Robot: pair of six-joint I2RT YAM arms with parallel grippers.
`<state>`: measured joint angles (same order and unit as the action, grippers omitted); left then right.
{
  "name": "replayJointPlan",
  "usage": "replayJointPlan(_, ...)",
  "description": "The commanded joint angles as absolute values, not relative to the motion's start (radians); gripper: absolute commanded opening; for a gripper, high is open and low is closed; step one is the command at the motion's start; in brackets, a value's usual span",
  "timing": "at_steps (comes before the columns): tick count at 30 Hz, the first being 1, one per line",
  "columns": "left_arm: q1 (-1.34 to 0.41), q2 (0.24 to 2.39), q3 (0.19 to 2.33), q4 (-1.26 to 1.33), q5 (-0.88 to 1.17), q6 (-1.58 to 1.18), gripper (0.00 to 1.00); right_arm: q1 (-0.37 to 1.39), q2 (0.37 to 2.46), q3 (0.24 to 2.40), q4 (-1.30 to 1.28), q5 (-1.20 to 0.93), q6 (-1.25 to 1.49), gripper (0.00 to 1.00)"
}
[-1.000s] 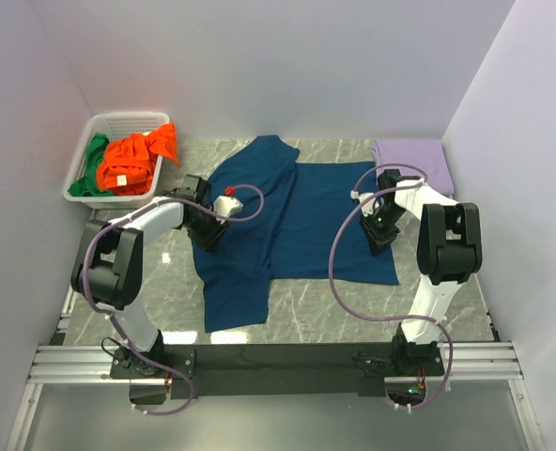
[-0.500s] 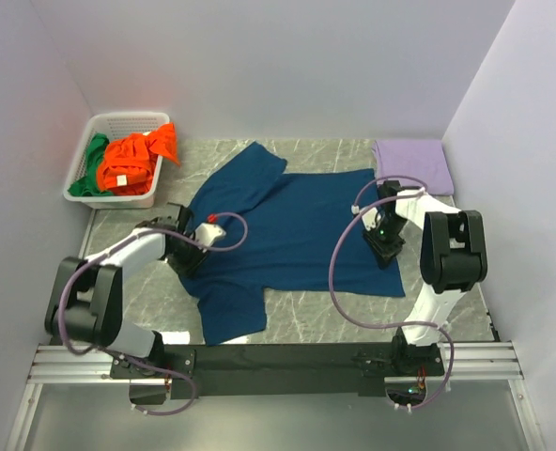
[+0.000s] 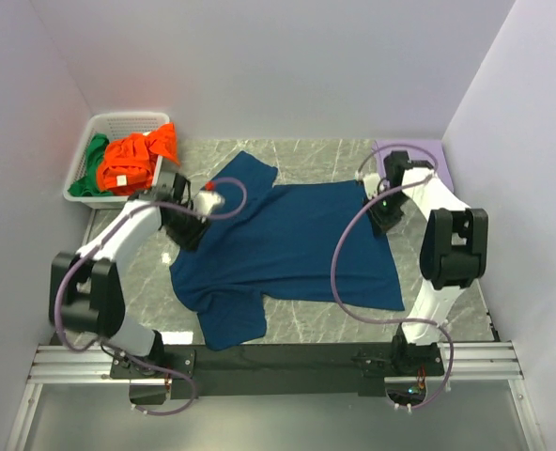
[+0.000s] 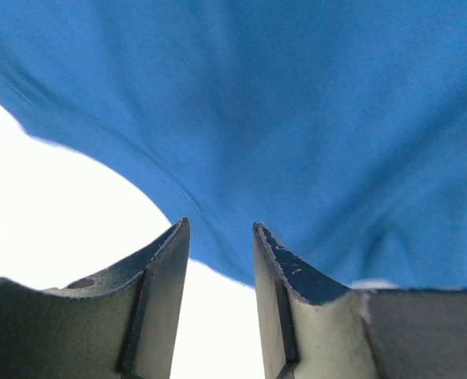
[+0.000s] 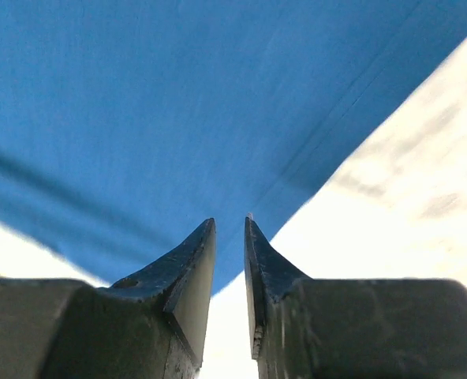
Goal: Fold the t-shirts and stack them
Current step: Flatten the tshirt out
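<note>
The navy blue t-shirt (image 3: 287, 244) lies spread across the middle of the table, one sleeve towards the back left and one at the near left; its chest print does not show. My left gripper (image 3: 192, 235) is low over the shirt's left edge. In the left wrist view (image 4: 220, 227) it is open, with the blue cloth (image 4: 297, 118) just beyond the tips. My right gripper (image 3: 386, 214) is at the shirt's back right corner. In the right wrist view (image 5: 229, 221) it is narrowly open over the hem (image 5: 139, 103), with nothing between the fingers. The orange shirt (image 3: 132, 160) and the green shirt (image 3: 95, 155) lie in the basket.
The white slotted basket (image 3: 79, 191) stands at the back left corner. A folded lilac cloth (image 3: 419, 155) lies at the back right, just behind my right gripper. Walls close in the left, back and right sides. Bare marble table (image 3: 447, 301) shows at the near right.
The navy shirt has shifted left and towards the near edge and lies flatter and wider. My left gripper swung left then back; my right gripper moved towards the back corner.
</note>
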<state>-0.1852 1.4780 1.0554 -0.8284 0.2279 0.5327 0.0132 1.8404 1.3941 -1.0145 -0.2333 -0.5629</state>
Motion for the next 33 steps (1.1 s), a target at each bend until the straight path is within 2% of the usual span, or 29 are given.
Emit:
replayJointPlan(1, -0.178, 1.594, 1.159, -0.709, 0.259, 0.469, 0.43, 0.009, 1.925, 1.476, -0.954, -0.271, -0.47, 0.29)
replayJointPlan(7, -0.17, 1.795, 1.305, -0.549, 0.255, 0.361, 0.41, 0.009, 2.038, 1.595, -0.876, -0.264, -0.388, 0.26)
replayJointPlan(11, -0.164, 1.92, 1.391, -0.541, 0.258, 0.305, 0.41, 0.011, 2.15, 1.686, -0.916, -0.272, -0.367, 0.18)
replayJointPlan(14, -0.155, 1.954, 1.382, -0.557, 0.219, 0.307, 0.4, 0.009, 2.177, 1.671, -0.916, -0.229, -0.361, 0.17)
replayJointPlan(21, -0.095, 1.873, 1.221, -0.568, 0.178, 0.342, 0.4, 0.011, 2.152, 1.554, -0.925, -0.172, -0.399, 0.16)
replayJointPlan(28, -0.081, 1.743, 1.066, -0.6, 0.21, 0.36, 0.41, 0.009, 2.03, 1.396, -0.936, -0.236, -0.452, 0.16)
replayJointPlan(33, -0.08, 1.707, 1.139, -0.635, 0.27, 0.365, 0.45, 0.005, 1.945, 1.423, -0.942, -0.319, -0.474, 0.21)
